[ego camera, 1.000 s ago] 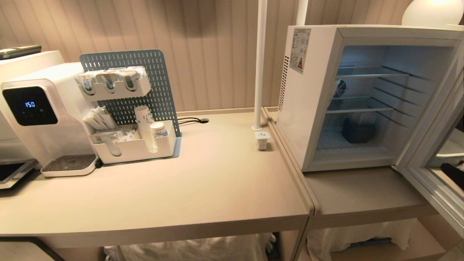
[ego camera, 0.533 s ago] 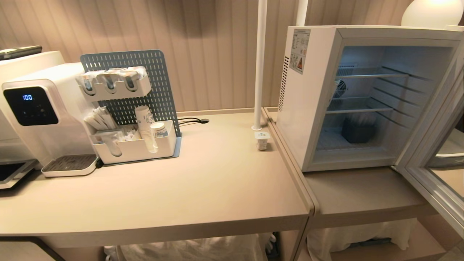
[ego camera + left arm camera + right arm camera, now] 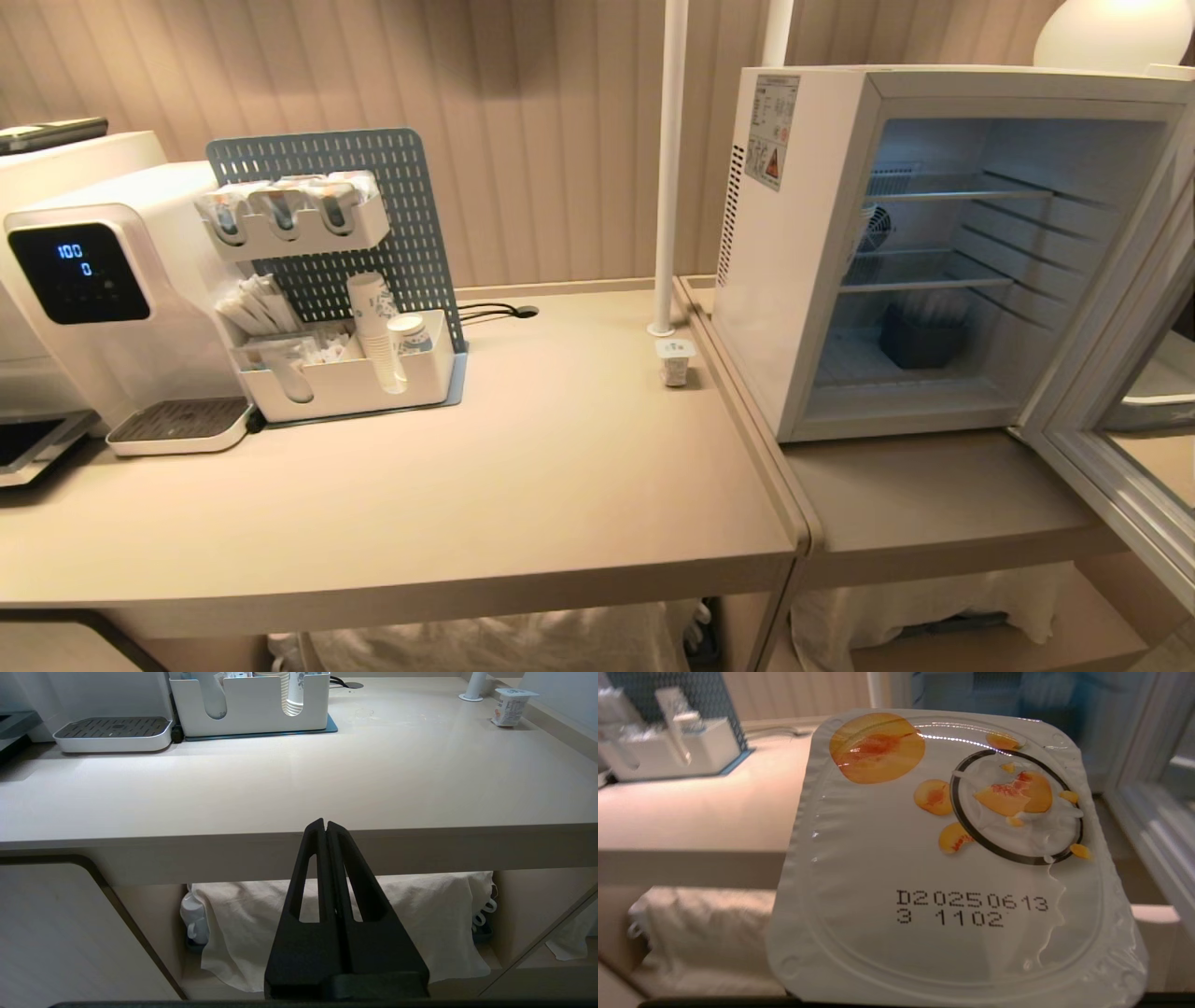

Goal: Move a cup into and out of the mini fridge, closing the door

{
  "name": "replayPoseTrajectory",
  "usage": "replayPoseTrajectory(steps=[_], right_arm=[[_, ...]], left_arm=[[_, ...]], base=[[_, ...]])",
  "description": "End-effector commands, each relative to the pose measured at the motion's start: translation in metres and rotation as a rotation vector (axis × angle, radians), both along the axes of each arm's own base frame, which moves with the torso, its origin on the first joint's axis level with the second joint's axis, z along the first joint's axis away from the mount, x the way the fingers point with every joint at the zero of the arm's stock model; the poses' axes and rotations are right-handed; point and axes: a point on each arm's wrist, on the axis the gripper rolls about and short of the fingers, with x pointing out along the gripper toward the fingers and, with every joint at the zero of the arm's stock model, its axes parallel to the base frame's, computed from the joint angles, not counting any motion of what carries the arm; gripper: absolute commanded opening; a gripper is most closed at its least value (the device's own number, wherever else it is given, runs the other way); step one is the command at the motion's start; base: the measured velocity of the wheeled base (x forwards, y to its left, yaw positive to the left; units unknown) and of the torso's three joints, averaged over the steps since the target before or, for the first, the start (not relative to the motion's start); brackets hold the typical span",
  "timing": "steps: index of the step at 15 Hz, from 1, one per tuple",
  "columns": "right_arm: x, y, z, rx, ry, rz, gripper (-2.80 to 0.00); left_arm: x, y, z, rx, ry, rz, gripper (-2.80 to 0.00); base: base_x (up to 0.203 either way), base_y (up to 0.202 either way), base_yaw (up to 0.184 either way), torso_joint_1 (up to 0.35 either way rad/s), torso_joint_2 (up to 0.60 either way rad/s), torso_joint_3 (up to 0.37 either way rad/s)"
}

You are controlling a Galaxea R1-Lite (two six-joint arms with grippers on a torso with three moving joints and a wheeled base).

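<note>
The peach yogurt cup [image 3: 952, 858] fills the right wrist view, foil lid toward the camera. It hangs in the air before the front edge of the tabletop [image 3: 560, 523], with nothing under it. The right gripper's fingers are hidden behind the cup, so I judge that it grips the cup. The left gripper [image 3: 325, 823] is closed and empty, parked below the tabletop's front edge.

The mini fridge [image 3: 794, 261] stands on the lower side table [image 3: 934, 504], and its door [image 3: 1120, 476] is swung wide open toward the right. The main risk is that the cup's wide lid rim catches a wire shelf [image 3: 924, 282] or the fridge frame and the cup tips out of the grip. A dark tub [image 3: 920, 341] takes the back of the fridge floor, so I think the free room is in front of it. The open door narrows the way in from the right. A second yogurt cup [image 3: 675, 359] stands at the tabletop's right edge beside the white pole [image 3: 668, 168], and a low sweep there could knock it.
</note>
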Motion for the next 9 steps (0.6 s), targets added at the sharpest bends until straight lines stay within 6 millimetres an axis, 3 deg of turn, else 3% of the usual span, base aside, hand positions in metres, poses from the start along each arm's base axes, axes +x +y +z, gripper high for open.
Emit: replayPoseTrajectory(steps=[1, 3, 9], right_arm=[[0.003, -0.002, -0.008, 0.002, 0.014, -0.094, -2.8], [0.004, -0.004, -0.019, -0.055, 0.104, -0.185, -2.8], [0.004, -0.003, -0.021, -0.076, 0.133, -0.159, -2.8]], left_arm=[[0.0, 0.0, 0.0, -0.001, 0.003, 0.0, -2.8], [0.0, 0.0, 0.0, 0.002, 0.002, 0.0, -2.8], [0.0, 0.0, 0.0, -0.001, 0.002, 0.0, -2.8]], base=[[0.0, 0.0, 0.0, 0.0, 0.0, 0.0], [0.0, 0.0, 0.0, 0.0, 0.0, 0.0], [0.0, 0.0, 0.0, 0.0, 0.0, 0.0]])
